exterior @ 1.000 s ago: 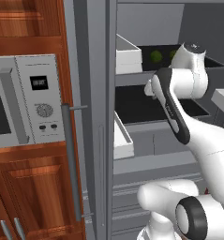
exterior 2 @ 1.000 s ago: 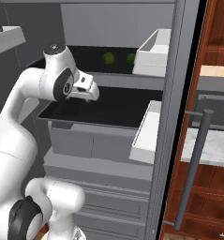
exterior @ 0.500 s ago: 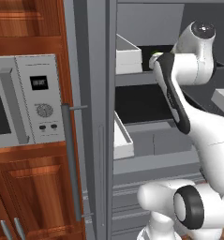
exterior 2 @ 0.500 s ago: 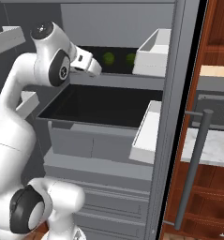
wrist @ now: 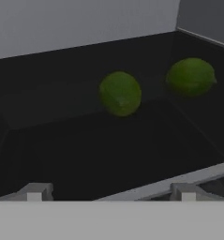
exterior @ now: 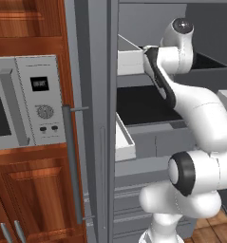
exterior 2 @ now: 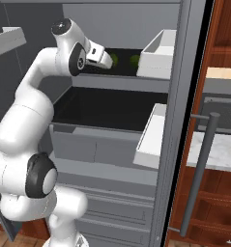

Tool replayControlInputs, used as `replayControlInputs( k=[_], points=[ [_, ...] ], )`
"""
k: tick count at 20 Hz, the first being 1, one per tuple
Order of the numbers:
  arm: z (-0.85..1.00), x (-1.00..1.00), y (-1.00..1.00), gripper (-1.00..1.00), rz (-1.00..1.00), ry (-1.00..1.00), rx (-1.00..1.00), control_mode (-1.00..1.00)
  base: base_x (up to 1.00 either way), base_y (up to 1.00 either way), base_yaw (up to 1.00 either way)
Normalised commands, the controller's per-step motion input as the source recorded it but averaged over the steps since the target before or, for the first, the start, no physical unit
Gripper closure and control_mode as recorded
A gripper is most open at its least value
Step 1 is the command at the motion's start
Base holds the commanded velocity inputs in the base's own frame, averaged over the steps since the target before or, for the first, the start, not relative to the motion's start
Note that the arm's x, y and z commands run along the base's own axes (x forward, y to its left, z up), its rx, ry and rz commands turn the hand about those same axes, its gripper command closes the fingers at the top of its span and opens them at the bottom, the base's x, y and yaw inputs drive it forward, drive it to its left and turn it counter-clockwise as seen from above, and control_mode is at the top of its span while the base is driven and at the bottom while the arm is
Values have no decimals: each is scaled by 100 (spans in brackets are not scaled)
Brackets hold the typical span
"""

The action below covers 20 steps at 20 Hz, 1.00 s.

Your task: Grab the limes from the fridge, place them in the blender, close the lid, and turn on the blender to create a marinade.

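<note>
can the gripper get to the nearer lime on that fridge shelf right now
Probably yes. The open gripper points along the black shelf at the nearer lime, and bare shelf lies between them. The second lime sits apart to one side, out of the way.

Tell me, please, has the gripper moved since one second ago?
Yes. In the right base view the gripper has risen from the lower black shelf to the upper shelf, closer to the two limes.

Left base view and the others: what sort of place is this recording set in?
A rendered home kitchen, most likely. An open grey fridge with black shelves holds two limes, a silver microwave sits built into the wall, and reddish wooden cabinets surround it. The open tool reaches toward the limes.
</note>
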Motion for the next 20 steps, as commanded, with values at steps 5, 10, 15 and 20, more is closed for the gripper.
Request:
replayControlInputs(
  k=[5,10,15,20],
  points=[
    [0,64,-61,-100,6,0,0,-100,0,0,0],
    [-2,21,-15,-100,2,5,0,-100,0,0,0],
    [-22,48,0,-100,0,0,0,-100,0,0,0],
    [-16,50,0,-100,0,0,0,-100,0,0,0]
  ],
)
